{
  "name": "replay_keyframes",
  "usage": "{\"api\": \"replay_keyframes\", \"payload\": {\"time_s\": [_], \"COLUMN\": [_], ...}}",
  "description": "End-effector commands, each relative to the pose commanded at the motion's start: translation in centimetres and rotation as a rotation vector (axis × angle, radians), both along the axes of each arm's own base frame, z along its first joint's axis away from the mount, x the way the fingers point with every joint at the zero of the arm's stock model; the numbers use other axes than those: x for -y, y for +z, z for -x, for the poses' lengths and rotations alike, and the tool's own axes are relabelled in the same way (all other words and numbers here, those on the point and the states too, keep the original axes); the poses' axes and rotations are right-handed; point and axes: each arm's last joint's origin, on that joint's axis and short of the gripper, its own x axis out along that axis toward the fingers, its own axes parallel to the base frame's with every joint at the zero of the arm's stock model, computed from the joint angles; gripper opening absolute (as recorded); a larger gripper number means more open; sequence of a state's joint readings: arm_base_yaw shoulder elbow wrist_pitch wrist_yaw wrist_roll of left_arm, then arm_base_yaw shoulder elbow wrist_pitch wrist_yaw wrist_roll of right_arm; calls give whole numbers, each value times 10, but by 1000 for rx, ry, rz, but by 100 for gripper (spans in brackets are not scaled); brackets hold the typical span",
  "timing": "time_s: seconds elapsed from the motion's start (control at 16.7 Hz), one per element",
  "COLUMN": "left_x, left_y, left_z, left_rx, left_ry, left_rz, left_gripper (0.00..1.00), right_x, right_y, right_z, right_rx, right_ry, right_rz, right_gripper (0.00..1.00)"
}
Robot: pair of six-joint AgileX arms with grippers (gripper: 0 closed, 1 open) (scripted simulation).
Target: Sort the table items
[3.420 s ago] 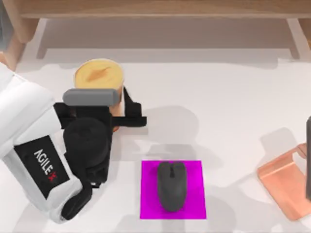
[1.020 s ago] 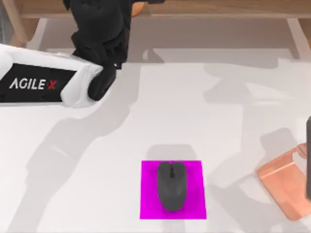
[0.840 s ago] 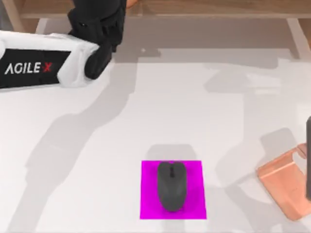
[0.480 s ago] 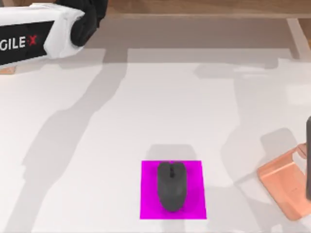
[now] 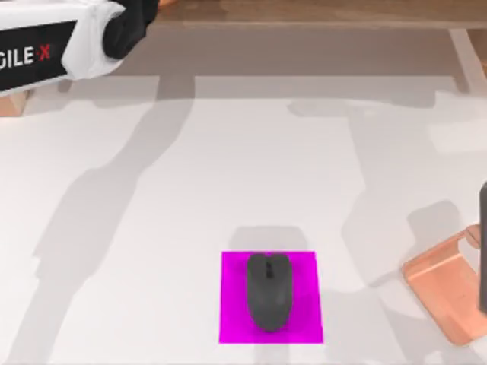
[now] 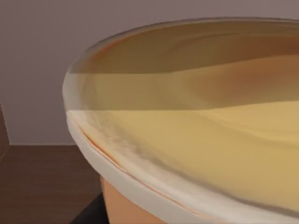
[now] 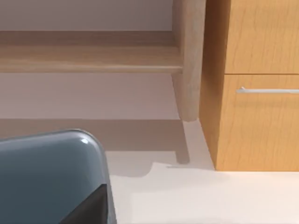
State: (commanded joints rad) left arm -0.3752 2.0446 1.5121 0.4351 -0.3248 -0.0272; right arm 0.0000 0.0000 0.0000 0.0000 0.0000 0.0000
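The dark grey mouse lies on the flat magenta square at the front middle of the white table. My left arm reaches over the far left corner, its black wrist at the top view's upper edge. In the left wrist view the orange cup with its pale yellow lid looms very close. A dark sliver of a finger sits against the cup's side, and the cup hangs above a dark wooden surface.
A copper-coloured stand stands at the right edge with a dark slab on it. A wooden shelf runs along the back. The right wrist view shows a grey-blue rounded slab and a wooden drawer cabinet.
My left arm has lifted the cup off the table and swung it back, past the top view's upper edge. The mouse and stand have not moved.
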Motion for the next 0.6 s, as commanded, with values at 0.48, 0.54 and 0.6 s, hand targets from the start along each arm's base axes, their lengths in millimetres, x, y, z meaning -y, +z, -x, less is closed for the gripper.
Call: {"api": "replay_keyframes", "payload": {"time_s": [0.48,0.54,0.6], "left_x": [0,0,0], "left_y": [1,0,0], "left_z": [0,0,0], "left_rx": [3,0,0], "left_ry": [0,0,0], "left_rz": [1,0,0], "left_gripper": [0,0,0], "right_x": [0,0,0], "right_y": [0,0,0], "right_z": [0,0,0], "right_rx": [0,0,0], "right_ry": [0,0,0], "right_rz": [0,0,0], "right_gripper": [100,100,100]}}
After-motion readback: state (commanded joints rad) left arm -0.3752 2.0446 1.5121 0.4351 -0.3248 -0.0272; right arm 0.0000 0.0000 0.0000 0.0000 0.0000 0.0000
